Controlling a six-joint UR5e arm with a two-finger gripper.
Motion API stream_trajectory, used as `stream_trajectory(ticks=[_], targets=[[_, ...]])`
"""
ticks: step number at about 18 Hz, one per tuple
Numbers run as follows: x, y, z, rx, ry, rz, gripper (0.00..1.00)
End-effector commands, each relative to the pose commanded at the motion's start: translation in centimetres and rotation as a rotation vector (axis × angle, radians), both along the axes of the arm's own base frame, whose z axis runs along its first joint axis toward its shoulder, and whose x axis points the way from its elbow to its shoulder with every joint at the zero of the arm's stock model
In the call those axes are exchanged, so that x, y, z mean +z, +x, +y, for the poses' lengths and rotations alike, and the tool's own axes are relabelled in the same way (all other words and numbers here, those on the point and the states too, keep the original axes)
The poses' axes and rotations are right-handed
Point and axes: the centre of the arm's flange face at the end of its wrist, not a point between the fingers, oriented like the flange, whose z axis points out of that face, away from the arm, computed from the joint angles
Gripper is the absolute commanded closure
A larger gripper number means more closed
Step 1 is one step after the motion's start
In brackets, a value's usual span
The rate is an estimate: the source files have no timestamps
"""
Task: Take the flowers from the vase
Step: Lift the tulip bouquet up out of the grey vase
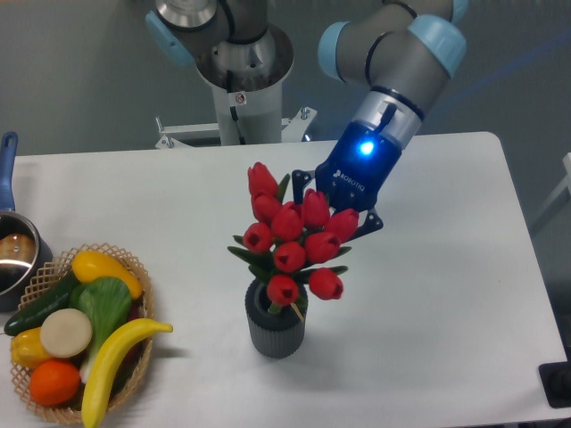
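Flowers (290,239), red tulip buds with green leaves, stand upright in the dark grey ribbed vase (275,328) near the middle of the white bench (428,312). Gripper (332,207) sits directly behind the upper buds, reaching in from the right rear, arm angled downward, blue light lit on its body. Fingers are hidden behind the buds; cannot tell whether they are parted or closed. A woven fruit basket (134,357) stands at the left front; a saucepan (13,250) at the left edge.

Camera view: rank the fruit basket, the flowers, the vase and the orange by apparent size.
1. Fruit basket
2. Flowers, though they stand taller and nearer an overhead camera, so the gap is unsure
3. Vase
4. Orange
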Motion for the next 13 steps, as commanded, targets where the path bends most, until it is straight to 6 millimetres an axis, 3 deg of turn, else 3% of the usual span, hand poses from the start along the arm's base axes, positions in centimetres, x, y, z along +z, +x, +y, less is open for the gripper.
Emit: stream_trajectory(ticks=[7,13], targets=[[3.3,-0.6,-1.6,0.037,0.053,-0.048,1.0],[6.1,-0.6,-4.3,0.068,0.103,-0.05,1.0]])
